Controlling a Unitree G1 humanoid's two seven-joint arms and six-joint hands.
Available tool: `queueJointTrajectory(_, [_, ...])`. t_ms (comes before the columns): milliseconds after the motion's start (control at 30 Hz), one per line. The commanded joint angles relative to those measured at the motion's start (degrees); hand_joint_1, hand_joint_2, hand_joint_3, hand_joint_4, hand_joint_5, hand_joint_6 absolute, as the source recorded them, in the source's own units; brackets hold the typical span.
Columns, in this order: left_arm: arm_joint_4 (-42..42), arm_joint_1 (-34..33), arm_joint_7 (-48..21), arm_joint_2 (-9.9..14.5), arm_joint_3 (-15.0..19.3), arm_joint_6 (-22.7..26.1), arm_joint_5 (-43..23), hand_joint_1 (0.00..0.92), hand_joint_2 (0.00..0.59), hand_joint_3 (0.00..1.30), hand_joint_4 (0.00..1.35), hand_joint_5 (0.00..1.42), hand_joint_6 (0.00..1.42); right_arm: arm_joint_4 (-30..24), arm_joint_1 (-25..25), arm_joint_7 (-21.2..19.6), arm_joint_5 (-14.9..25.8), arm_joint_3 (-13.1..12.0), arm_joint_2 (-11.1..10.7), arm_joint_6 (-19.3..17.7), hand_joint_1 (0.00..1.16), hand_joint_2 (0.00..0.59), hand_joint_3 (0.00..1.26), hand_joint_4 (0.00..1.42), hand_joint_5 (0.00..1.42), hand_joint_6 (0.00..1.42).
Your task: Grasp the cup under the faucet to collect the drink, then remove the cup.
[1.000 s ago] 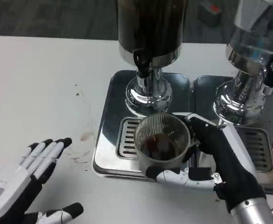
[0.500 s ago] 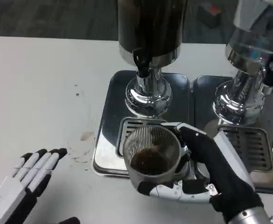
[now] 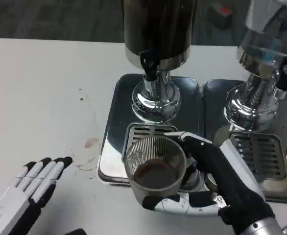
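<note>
Wrapping the cup [image 3: 155, 169], the right hand [image 3: 217, 181] grips it; left hand [image 3: 28, 188] lies spread

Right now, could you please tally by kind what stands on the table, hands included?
Drink dispensers: 2, dark one and one at right
Drip trays: 2, left tray, right tray
Cups: 1, ribbed cup with dark drink
Hands: 2, right hand holding the cup, left hand empty
Total: 7

Left hand [image 3: 26, 188] cut off by bottom edge.
</note>
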Motion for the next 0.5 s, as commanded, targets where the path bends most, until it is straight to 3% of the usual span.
queueJointTrajectory(33, [0.95, -1.32, 0.87, -0.26, -0.84, 0.27, 0.74, 0.000, 0.140, 0.00, 0.00, 0.00, 0.00, -1.70, -1.07, 0.26, 0.70, -0.12, 0.46, -0.24, 1.01, 0.212, 0.48, 0.63, 0.66, 0.80])
queueJointTrajectory(500, [2.14, -2.19, 0.80, 0.19, -2.23, -0.02, 0.39, 0.000, 0.139, 0.00, 0.00, 0.00, 0.00, -1.54, -0.71, -0.26, 0.55, 0.02, 0.90, -0.53, 1.00, 0.221, 0.48, 0.63, 0.66, 0.81])
